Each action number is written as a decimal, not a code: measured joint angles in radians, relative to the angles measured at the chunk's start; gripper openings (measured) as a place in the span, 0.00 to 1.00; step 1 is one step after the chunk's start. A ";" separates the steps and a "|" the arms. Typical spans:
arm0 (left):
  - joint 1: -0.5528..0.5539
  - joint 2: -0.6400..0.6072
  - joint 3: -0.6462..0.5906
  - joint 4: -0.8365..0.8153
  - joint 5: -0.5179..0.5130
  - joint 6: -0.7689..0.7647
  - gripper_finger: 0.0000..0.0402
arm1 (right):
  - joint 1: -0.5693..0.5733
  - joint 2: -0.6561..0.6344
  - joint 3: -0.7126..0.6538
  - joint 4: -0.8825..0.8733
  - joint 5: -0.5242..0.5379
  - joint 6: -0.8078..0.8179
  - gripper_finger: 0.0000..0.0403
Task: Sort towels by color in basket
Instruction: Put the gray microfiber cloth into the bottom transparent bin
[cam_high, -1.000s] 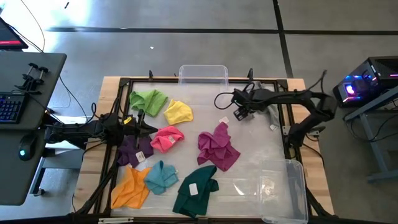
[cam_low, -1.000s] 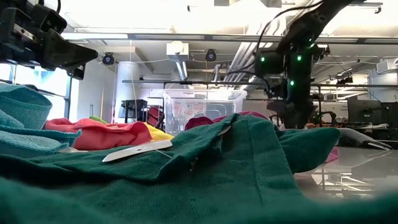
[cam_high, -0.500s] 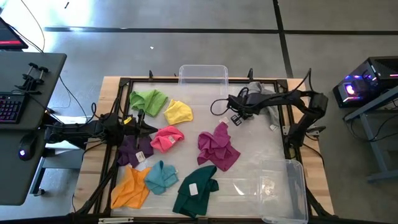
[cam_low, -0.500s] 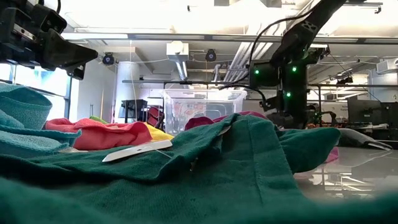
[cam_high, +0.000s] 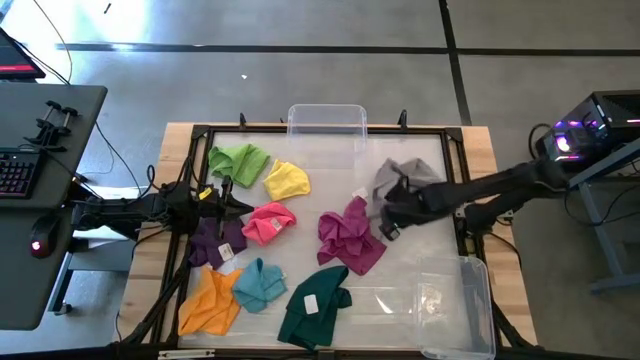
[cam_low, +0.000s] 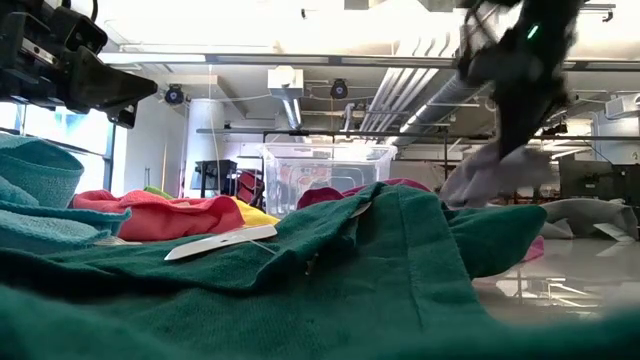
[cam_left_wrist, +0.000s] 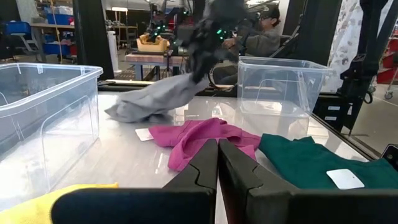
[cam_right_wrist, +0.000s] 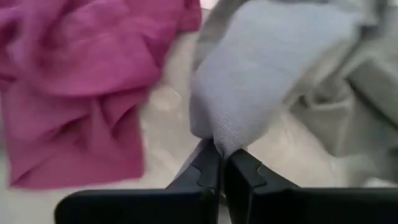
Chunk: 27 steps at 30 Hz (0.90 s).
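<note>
Right gripper (cam_high: 392, 212) is seen from above pinching the grey towel (cam_high: 402, 178), which is spread from the gripper toward the far right part of the counter (cam_high: 420, 245); the right arm is stretched low across the counter from the right edge. Just beside the gripper lies the magenta towel (cam_high: 350, 236). On the left half are laid the light green towel (cam_high: 238, 160), yellow towel (cam_high: 288, 180), pink towel (cam_high: 268, 223), purple towel (cam_high: 215, 240), orange towel (cam_high: 211, 302), teal towel (cam_high: 260, 285) and dark green towel (cam_high: 315, 305). The left gripper (cam_high: 240, 204), pressed together, is held above the gap between the light green and pink towels. One clear bin (cam_high: 326, 120) stands at the far edge, another clear bin (cam_high: 455, 305) at the near right corner.

At counter level, the grey towel (cam_low: 500, 175) is seen hanging, lifted at one end, with the arm above it blurred; the dark green towel (cam_low: 350, 270) fills the foreground and hides most of the rest.

From the left wrist, the closed fingers (cam_left_wrist: 217, 168) are shown, with the grey towel (cam_left_wrist: 155, 99) drawn up slantwise beyond the magenta towel (cam_left_wrist: 199, 137).

From the right wrist, a fold of grey towel (cam_right_wrist: 261, 68) is clamped between the fingers (cam_right_wrist: 245, 171).
</note>
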 joint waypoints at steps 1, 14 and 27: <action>0.000 0.000 0.000 0.000 0.000 0.000 0.00 | 0.032 -0.009 0.017 -0.047 0.024 0.037 0.01; 0.000 0.000 0.000 0.000 0.000 0.000 0.00 | -0.018 -0.044 0.048 -0.348 0.276 0.082 0.05; 0.000 0.000 0.000 0.000 0.000 0.000 0.00 | -0.258 -0.044 0.067 -0.390 0.180 -0.056 0.57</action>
